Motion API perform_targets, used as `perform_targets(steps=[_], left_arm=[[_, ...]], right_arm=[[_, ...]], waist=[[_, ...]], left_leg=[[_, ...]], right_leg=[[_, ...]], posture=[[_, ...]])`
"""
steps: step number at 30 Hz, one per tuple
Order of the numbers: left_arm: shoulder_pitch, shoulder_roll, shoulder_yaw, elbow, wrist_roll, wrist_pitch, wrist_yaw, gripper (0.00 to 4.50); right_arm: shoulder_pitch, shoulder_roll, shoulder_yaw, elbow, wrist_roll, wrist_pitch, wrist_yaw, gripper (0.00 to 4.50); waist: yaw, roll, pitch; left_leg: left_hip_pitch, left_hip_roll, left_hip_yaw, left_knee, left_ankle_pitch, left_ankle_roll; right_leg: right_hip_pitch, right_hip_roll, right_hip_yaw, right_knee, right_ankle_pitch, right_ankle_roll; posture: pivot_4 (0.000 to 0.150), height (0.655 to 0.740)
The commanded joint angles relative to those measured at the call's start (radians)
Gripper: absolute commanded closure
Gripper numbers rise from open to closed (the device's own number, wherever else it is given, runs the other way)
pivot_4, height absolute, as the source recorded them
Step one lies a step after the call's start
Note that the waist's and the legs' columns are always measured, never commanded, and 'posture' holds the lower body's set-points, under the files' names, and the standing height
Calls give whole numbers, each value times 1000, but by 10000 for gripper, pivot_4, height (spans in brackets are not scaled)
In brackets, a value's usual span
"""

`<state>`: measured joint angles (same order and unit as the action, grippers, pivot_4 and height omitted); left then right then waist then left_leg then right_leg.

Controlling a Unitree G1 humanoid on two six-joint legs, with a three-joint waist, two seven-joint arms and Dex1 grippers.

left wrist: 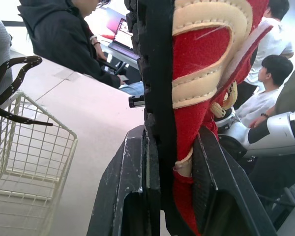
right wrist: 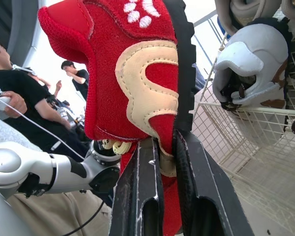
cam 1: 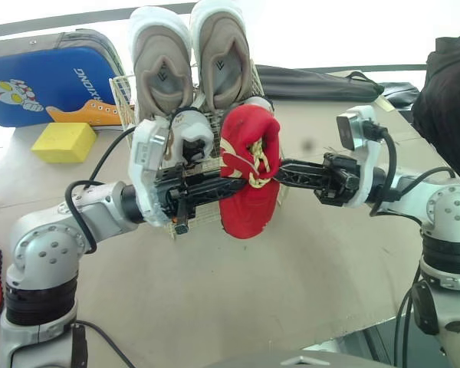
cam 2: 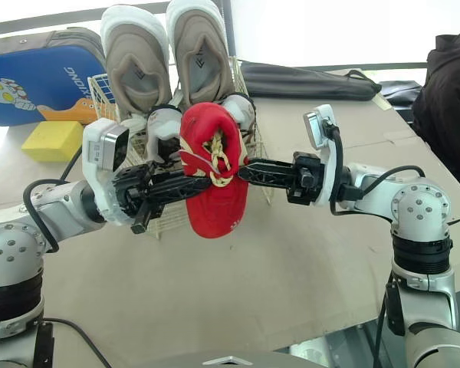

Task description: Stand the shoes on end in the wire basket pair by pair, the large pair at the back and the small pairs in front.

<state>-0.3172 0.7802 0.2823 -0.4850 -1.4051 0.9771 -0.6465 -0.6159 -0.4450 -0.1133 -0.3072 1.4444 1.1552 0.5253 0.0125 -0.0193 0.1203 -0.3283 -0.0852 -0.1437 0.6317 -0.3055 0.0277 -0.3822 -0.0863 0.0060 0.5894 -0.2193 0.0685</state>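
The left tool (cam 1: 228, 186) and the right tool (cam 1: 282, 172) are clamped on the red shoe (cam 1: 249, 211) from 9 and 3 o'clock. They steady it on end at 6 o'clock of the basket (cam 2: 100, 90), probably for the front row.

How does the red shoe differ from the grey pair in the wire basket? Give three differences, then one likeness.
The red shoe has cream trim; the grey pair has white edges. The red shoe hangs before the wire basket; the grey pair stands inside it. The left gripper and right gripper clamp the red shoe; nothing grips the grey pair. Both are on end.
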Motion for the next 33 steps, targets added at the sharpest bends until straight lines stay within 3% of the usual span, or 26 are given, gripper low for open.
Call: perform_targets(steps=[1, 2, 4, 7, 12, 14, 23, 27, 33], left_arm=[[34, 37, 96, -36, -34, -20, 71, 20497], [72, 56, 133, -59, -46, -15, 75, 16432], [174, 93, 221, -112, -87, -3, 74, 16432], [366, 98, 358, -216, -9, -33, 74, 16432], [594, -35, 396, -371, 201, -218, -16, 16432], [646, -70, 394, -398, 226, -276, -77, 16432], [738, -140, 330, -394, 391, -459, -174, 16432], [742, -153, 284, -401, 424, -493, -160, 16432], [741, -140, 295, -377, 444, -526, -164, 16432]], right_arm=[[-14, -4, -35, -51, 35, -54, 7, 45000], [-14, -12, -43, -52, 20, -68, 10, 45000], [-19, -26, -59, -50, -5, -97, 15, 45000], [-43, -33, -80, -41, -77, -180, 43, 45000], [-93, 27, -40, -3, -312, -421, 159, 45000], [-100, 21, 2, 18, -391, -472, 238, 45000], [-108, 17, 186, 299, -807, -863, 567, 45000], [-130, 38, 214, 453, -920, -1014, 637, 45000], [-117, 17, 251, 576, -1029, -1090, 717, 45000]], waist=[[1, 0, 0], [0, 0, 0], [-5, 0, 0], [-5, 0, 0], [0, 0, 0], [6, 0, -1], [1, 1, -1], [1, 1, -1], [2, 1, -1]], left_leg=[[0, 0, 0, 0, 0, 0], [0, 0, 0, 0, 0, 0], [0, 0, 1, -1, 0, 0], [1, 0, 1, -2, 0, 0], [2, 1, 6, -3, 0, 0], [2, 1, 5, -3, 0, 0], [2, 1, 5, -4, 0, 0], [2, 1, 5, -4, 0, 0], [2, 1, 5, -4, 0, 0]], right_leg=[[0, 0, 0, 0, 0, 0], [0, 0, 0, 0, 0, 0], [0, 0, 0, 0, 0, 0], [-1, 0, 0, 0, 0, 0], [-1, 0, 2, -1, 0, 0], [0, 0, 1, -2, 0, 0], [0, 0, 1, -2, 0, 0], [0, 0, 2, -2, 0, 0], [0, 0, 2, -2, 0, 0]], posture=[[1500, 7400], [1500, 7400], [1500, 7400], [1500, 7400], [1500, 7400], [1500, 7400], [1500, 7400], [1500, 7400], [1500, 7400]])
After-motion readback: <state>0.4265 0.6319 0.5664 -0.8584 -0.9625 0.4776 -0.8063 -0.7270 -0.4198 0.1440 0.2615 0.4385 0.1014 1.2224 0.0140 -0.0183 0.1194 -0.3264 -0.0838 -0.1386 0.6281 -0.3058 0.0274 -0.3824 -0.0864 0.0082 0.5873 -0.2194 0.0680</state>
